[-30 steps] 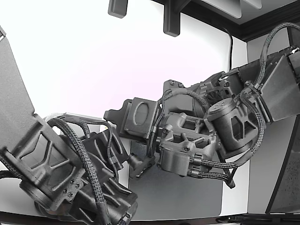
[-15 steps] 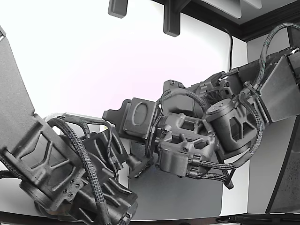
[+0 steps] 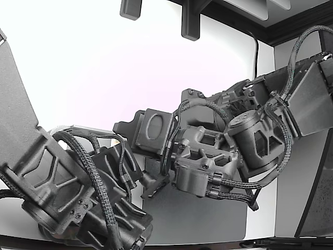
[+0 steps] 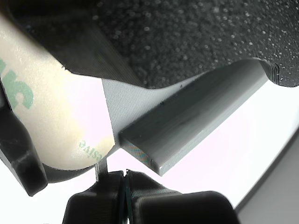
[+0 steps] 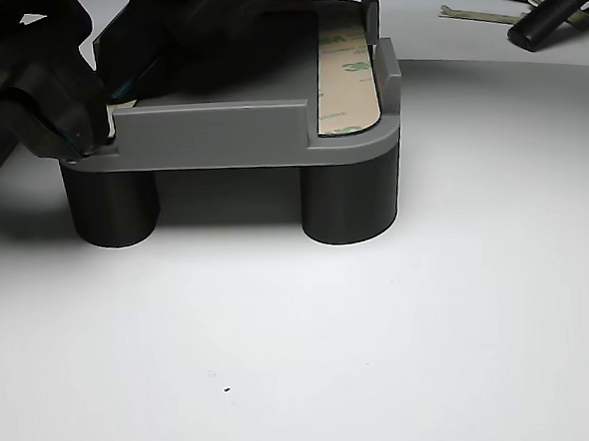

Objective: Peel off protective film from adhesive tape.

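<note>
Bright glare, soft shadows — wrist close-up blurred

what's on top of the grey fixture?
A cream tape strip with green print lies along one edge of the grey fixture. The gripper covers the opposite corner; what's underneath can't be seen.

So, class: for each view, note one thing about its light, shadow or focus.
Exterior view: the white background is blown out, but the dark arms still show clear detail. Wrist view: the grey ledge is sharp, the tool at the frame edge is blurred. Other view: even light, with soft shadows under the grey fixture and its legs.
</note>
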### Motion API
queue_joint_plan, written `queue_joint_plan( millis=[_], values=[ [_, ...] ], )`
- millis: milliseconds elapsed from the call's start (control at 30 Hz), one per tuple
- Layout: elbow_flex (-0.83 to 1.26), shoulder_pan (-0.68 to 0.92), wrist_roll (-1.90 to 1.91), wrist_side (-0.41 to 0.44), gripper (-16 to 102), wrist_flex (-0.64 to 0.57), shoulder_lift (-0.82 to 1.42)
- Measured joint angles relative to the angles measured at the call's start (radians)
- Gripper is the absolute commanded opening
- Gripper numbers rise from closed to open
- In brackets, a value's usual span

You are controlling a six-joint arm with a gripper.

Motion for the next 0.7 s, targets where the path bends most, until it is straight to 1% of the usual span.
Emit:
queue_joint_plan(
  millis=[200,700],
  values=[
    [0.000,0.000,0.017,-0.023,-11,0.041,0.017],
    [-0.034,0.012,0.038,-0.040,-11,0.117,0.023]
  ],
)
